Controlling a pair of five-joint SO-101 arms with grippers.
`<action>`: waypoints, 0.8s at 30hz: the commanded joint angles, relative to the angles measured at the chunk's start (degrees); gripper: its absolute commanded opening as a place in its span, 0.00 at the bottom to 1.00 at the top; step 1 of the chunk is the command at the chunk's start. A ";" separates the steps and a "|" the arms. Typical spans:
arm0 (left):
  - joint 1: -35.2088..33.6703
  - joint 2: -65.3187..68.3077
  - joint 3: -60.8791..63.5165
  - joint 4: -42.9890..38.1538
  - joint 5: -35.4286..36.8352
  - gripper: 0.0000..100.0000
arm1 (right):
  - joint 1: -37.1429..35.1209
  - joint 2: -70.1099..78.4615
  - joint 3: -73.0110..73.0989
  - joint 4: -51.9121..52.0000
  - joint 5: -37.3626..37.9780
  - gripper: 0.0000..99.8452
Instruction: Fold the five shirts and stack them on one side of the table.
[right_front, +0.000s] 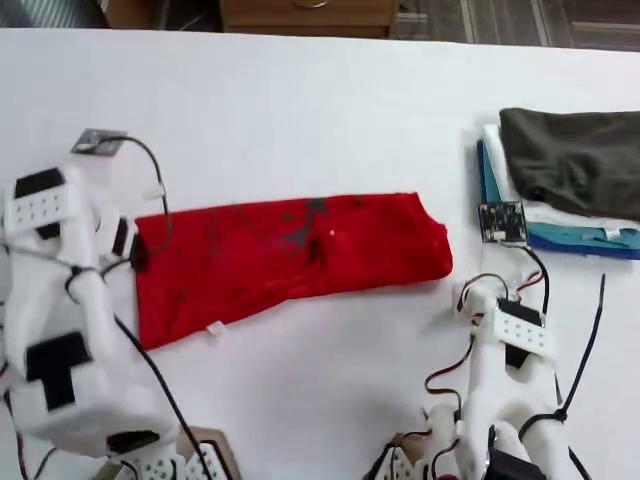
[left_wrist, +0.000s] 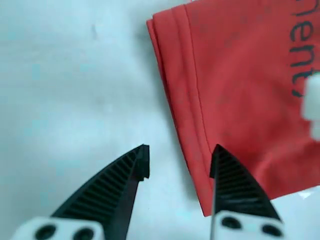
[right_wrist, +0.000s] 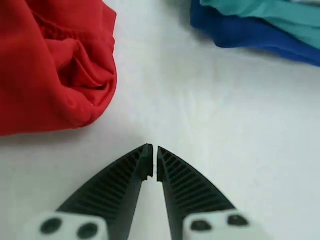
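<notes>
Left end effector hangs released, and we see its two black fingers spread wide at the short end of the red shirt: one finger is over the shirt's hemmed edge near a corner, the other over bare bench just beside it. We cannot tell whether either fingertip touches the cloth. From the high view we find the red shirt folded into a long band across the middle of the bench, slightly tilted, with dark print on it. Right end effector is clenched on nothing, its fingertips almost meeting over bare bench, with the rumpled other end of the red shirt near on one side and the blue shirt and teal shirt near on the other. Those two lie low in the stack of folded shirts at the bench's right side, under a white one and a dark olive one on top.
</notes>
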 joint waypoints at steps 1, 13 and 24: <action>-0.26 4.84 -3.91 0.44 1.41 0.22 | -0.40 -1.54 -0.26 -0.84 0.26 0.02; 0.79 14.51 -4.26 -3.60 2.81 0.22 | -1.27 -1.45 -0.26 -0.84 0.26 0.02; 3.96 21.71 -9.45 -0.70 6.42 0.20 | -1.10 -1.45 -0.26 -0.84 0.26 0.02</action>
